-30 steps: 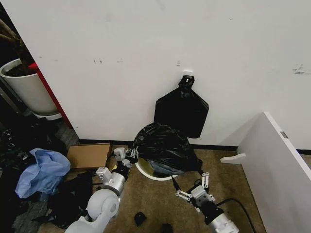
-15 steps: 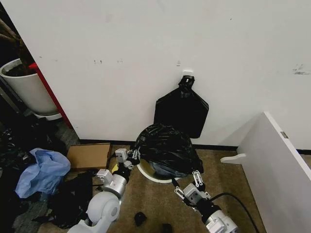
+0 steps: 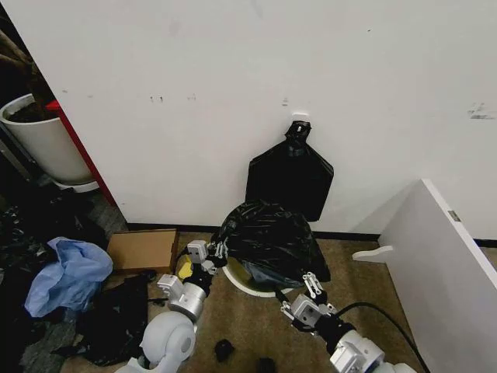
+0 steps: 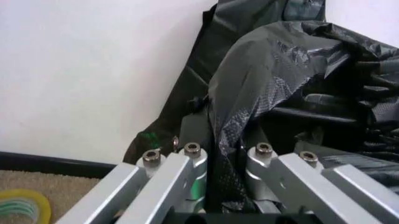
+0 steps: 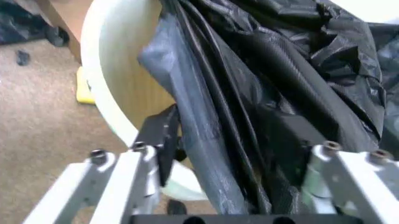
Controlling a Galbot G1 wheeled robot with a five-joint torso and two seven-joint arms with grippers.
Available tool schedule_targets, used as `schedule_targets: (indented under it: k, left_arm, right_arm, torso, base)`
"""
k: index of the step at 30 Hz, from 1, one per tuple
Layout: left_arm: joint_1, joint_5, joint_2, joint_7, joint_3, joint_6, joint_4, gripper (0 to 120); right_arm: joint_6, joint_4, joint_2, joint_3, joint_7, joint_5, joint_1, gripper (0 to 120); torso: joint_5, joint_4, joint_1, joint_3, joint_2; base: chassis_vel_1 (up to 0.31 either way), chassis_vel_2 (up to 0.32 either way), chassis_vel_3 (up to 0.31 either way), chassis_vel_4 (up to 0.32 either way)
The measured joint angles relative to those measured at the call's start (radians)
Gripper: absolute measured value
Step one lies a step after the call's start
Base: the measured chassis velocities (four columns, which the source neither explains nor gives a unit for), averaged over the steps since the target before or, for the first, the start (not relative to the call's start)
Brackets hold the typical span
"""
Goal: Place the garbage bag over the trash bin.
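The garbage bag [image 3: 268, 239], glossy and wrinkled black, lies heaped over the top of the trash bin [image 3: 242, 284], whose cream rim shows below it on the near side. My left gripper [image 3: 211, 252] is at the bag's left edge. In the left wrist view its fingers [image 4: 190, 150] pinch a fold of the bag [image 4: 281, 70] between them. My right gripper [image 3: 301, 292] is at the bag's near right edge, open. In the right wrist view its wide-spread fingers [image 5: 138, 148] straddle hanging bag folds [image 5: 281, 74] beside the bin's cream wall [image 5: 118, 79].
A flat black bundle [image 3: 290, 177] hangs on the wall right behind the bin. A white panel [image 3: 443, 264] stands at the right. To the left lie a cardboard piece [image 3: 141, 249], a blue sheet [image 3: 70, 273], a tape roll [image 3: 184, 268] and a white planter [image 3: 43, 140].
My right gripper has barely moved and is still at the bag's edge. The left gripper has shifted slightly right, and the bag has spread farther right over the bin.
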Motion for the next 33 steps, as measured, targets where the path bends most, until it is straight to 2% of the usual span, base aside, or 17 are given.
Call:
schedule_targets:
  k: [6, 10, 15, 17, 20, 27, 33]
  left_arm:
    - [-0.009, -0.002, -0.001, -0.003, 0.001, 0.009, 0.001, 5]
    - [-0.012, -0.007, -0.001, -0.008, 0.001, 0.014, -0.002, 5]
    - [-0.011, -0.013, 0.003, -0.011, -0.001, 0.015, -0.004, 5]
    - [-0.010, -0.025, 0.007, -0.017, -0.004, 0.017, -0.007, 5]
    - [-0.011, -0.036, 0.009, -0.021, -0.007, 0.020, -0.012, 5]
    - [-0.013, -0.051, 0.013, -0.027, -0.015, 0.021, -0.019, 5]
    - [-0.020, -0.090, 0.017, -0.045, -0.025, 0.026, -0.025, 5]
  right_arm:
    - [0.015, -0.025, 0.000, 0.004, 0.000, -0.052, 0.013, 24]
    - [0.089, -0.053, 0.017, 0.008, 0.006, -0.123, 0.016, 20]
    - [0.170, -0.077, 0.039, 0.005, 0.026, -0.142, 0.015, 18]
    - [0.214, -0.092, 0.048, 0.004, 0.040, -0.142, 0.014, 8]
    - [0.245, -0.107, 0.053, 0.009, 0.043, -0.139, 0.015, 0]
    - [0.293, -0.120, 0.063, 0.020, 0.049, -0.125, 0.007, 0]
    - [0.463, -0.149, 0.072, 0.023, -0.030, -0.036, 0.001, 0]
  torso:
    - [0.0000, 0.0000, 0.000, 0.000, 0.000]
    - [-0.0001, 0.0000, 0.000, 0.000, 0.000]
    - [-0.0001, 0.0000, 0.000, 0.000, 0.000]
    - [-0.0001, 0.0000, 0.000, 0.000, 0.000]
    - [0.0000, 0.0001, 0.000, 0.000, 0.000]
    - [-0.0001, 0.0000, 0.000, 0.000, 0.000]
    - [-0.0001, 0.0000, 0.000, 0.000, 0.000]
  base:
    - [0.000, 0.000, 0.000, 0.000]
    - [0.000, 0.000, 0.000, 0.000]
    - [0.000, 0.000, 0.000, 0.000]
    - [0.000, 0.000, 0.000, 0.000]
    - [0.000, 0.000, 0.000, 0.000]
    - [0.000, 0.000, 0.000, 0.000]
    - [0.000, 0.000, 0.000, 0.000]
